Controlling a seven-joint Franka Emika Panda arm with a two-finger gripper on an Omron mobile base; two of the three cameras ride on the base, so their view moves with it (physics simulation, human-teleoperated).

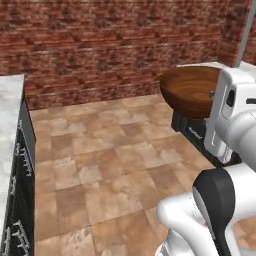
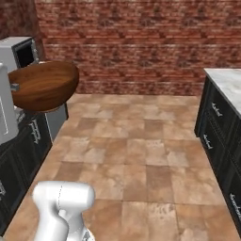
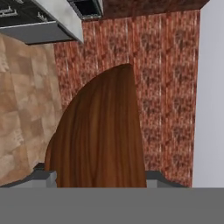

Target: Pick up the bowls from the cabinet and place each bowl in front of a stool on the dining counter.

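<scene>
Above terracotta tile floor, well clear of red brick wall: deep glossy reddish-brown wooden bowl carried aloft, gripper jaws clamped across its rim; likely light, rigid, slick-lacquered, so best held deep on rim.

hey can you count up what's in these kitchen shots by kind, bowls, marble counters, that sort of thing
Wooden bowl, carried tilted between the fingers: 1
Marble counters: 2
Runs of black base cabinets: 2
Brick wall: 1
Total: 6
</scene>
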